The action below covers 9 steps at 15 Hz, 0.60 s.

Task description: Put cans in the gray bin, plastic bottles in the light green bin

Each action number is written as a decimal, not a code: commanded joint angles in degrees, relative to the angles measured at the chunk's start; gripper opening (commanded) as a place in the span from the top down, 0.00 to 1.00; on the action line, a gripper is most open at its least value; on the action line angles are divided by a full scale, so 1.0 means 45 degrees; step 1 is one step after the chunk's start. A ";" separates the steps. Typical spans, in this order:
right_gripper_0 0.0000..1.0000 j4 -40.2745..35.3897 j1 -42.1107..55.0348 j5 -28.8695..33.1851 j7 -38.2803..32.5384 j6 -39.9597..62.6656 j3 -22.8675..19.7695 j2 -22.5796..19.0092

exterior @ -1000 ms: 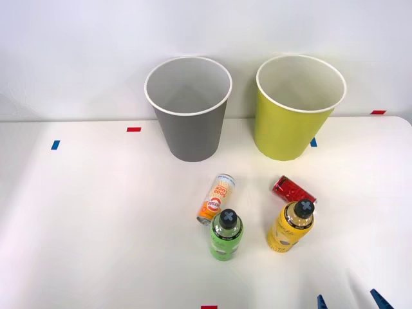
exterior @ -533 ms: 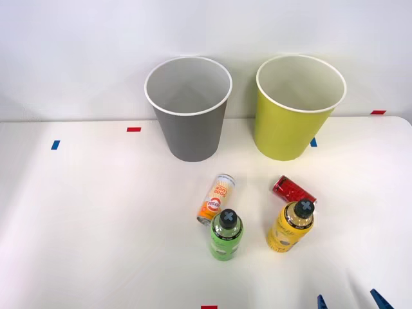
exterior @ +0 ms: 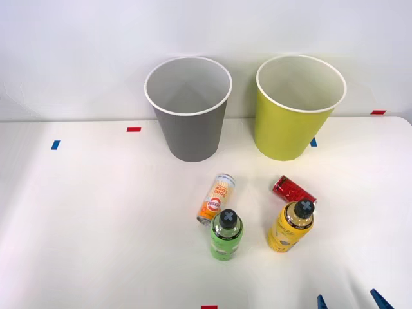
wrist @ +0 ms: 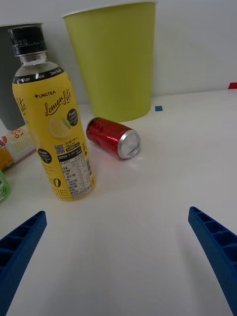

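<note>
Two bins stand at the back of the table: the gray bin [exterior: 188,109] on the left and the light green bin [exterior: 297,107] [wrist: 116,59] on the right. In front of them an orange-and-white can [exterior: 216,198] [wrist: 14,145] and a red can [exterior: 293,189] [wrist: 113,137] lie on their sides. A green bottle [exterior: 226,234] and a yellow bottle [exterior: 291,226] [wrist: 52,116] stand upright with black caps. My right gripper [exterior: 351,301] [wrist: 118,252] is open at the table's front right, short of the yellow bottle, holding nothing.
Small red tape marks [exterior: 133,129] and blue tape marks [exterior: 55,145] dot the white table [exterior: 96,219]. A pale wall rises behind the bins.
</note>
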 commanded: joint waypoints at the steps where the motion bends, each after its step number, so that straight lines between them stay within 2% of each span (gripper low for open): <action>1: 0.00 0.0000 0.0000 0.0000 0.0000 0.0000 0.0000 0.0000; 9: 0.00 0.0000 0.0000 0.0000 0.0000 0.0000 0.0000 0.0000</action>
